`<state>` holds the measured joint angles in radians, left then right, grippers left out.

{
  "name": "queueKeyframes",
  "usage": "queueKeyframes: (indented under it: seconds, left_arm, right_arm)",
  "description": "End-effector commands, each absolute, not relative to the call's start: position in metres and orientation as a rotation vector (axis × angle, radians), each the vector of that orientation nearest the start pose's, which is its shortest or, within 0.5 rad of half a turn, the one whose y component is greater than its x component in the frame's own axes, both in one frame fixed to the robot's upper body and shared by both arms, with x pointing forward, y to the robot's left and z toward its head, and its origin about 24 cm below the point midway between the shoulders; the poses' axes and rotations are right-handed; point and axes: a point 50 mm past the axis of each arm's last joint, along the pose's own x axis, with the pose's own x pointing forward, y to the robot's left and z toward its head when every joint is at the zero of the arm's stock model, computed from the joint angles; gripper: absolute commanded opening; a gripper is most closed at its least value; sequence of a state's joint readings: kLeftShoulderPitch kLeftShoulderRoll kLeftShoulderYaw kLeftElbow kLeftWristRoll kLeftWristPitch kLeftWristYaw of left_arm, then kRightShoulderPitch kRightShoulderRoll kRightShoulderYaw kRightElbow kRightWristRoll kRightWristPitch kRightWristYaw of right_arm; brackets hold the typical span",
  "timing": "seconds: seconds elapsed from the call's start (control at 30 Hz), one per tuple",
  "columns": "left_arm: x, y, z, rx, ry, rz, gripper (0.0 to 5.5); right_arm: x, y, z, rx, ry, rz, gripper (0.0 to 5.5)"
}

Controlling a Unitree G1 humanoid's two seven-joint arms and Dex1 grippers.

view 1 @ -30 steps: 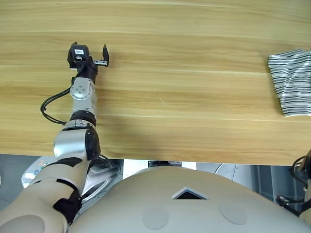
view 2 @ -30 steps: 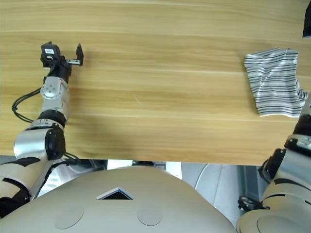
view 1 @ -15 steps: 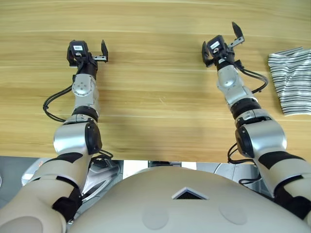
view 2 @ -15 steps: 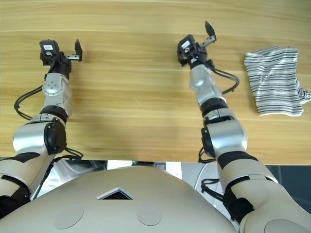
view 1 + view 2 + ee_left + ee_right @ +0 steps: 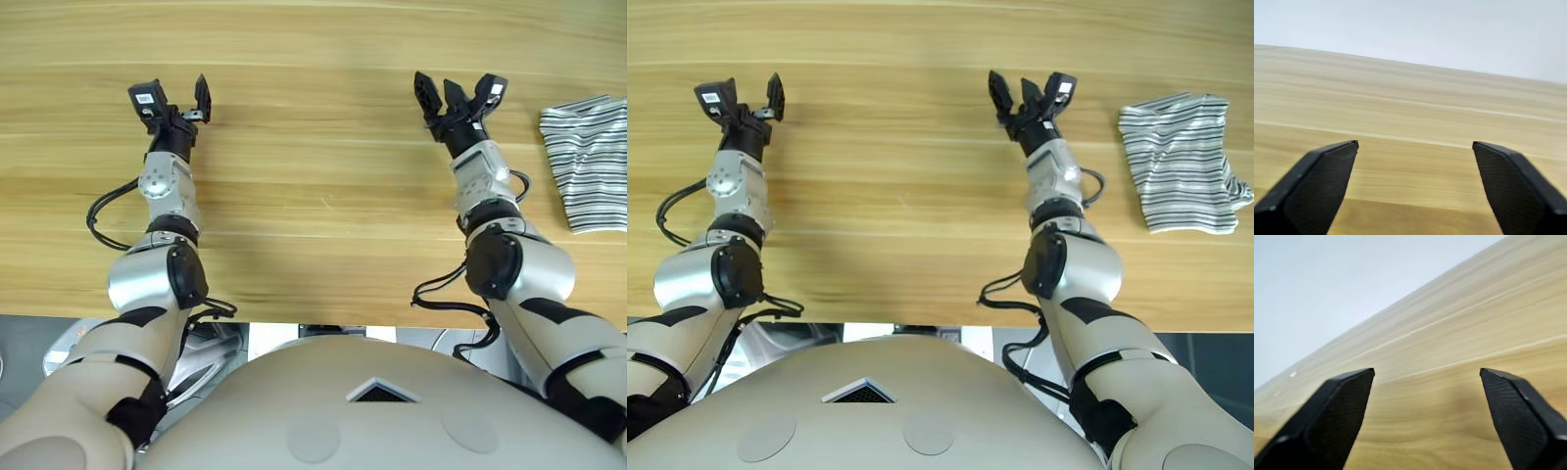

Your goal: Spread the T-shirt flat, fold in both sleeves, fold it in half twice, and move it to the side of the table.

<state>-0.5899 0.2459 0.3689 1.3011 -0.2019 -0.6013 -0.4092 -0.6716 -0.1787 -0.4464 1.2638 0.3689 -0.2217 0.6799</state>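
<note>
Light wood-grain counter (image 5: 323, 196) spans the head view. Black-and-white striped T-shirt (image 5: 1181, 166) lies in a folded, slightly rumpled bundle on the counter at the right edge of the frame, upper half. Part of it is cut off by the frame edge in the left eye view.

Left gripper (image 5: 174, 96) is in the upper left of the frame, over bare wood, with its arm stretched forward. Its black fingers (image 5: 1322, 186) are spread wide with nothing between them, just wood grain in the gap.

Right gripper (image 5: 458, 93) is in the upper right of the frame, level with the left one. It sits left of the T-shirt, apart from it and not touching. Its fingers (image 5: 1337, 416) are also wide apart and empty, with counter surface visible between the tips. I cannot tell if either gripper touches the counter. A pale wall shows beyond the far counter edge in both wrist views.
</note>
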Motion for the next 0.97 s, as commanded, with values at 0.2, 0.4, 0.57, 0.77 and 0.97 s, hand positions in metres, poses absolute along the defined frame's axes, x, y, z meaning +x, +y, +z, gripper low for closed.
queueKeyframes:
  seconds: [0.2, 0.4, 0.57, 0.77, 0.97]
  left_arm:
    - [0.316, 0.232, -0.008, -0.06, 0.142, -0.013, 2.85]
    - [0.318, 0.232, -0.008, -0.028, 0.16, 0.019, 1.86]
    - [0.319, 0.232, -0.007, -0.026, 0.17, 0.035, 1.01]
    - [0.321, 0.231, -0.007, -0.024, 0.181, 0.033, 0.02]
    - [0.324, 0.226, -0.006, -0.031, 0.194, 0.028, 0.02]
  right_arm:
    - [0.327, -0.205, -0.019, 0.088, 0.334, -0.018, 2.44]
    - [0.326, -0.212, -0.02, -0.06, 0.355, -0.113, 1.35]
    - [0.325, -0.214, -0.021, -0.109, 0.365, -0.137, 0.4]
    - [0.323, -0.215, -0.023, -0.184, 0.381, -0.154, 0.0]
    - [0.319, -0.226, -0.026, -0.26, 0.428, -0.215, 0.0]
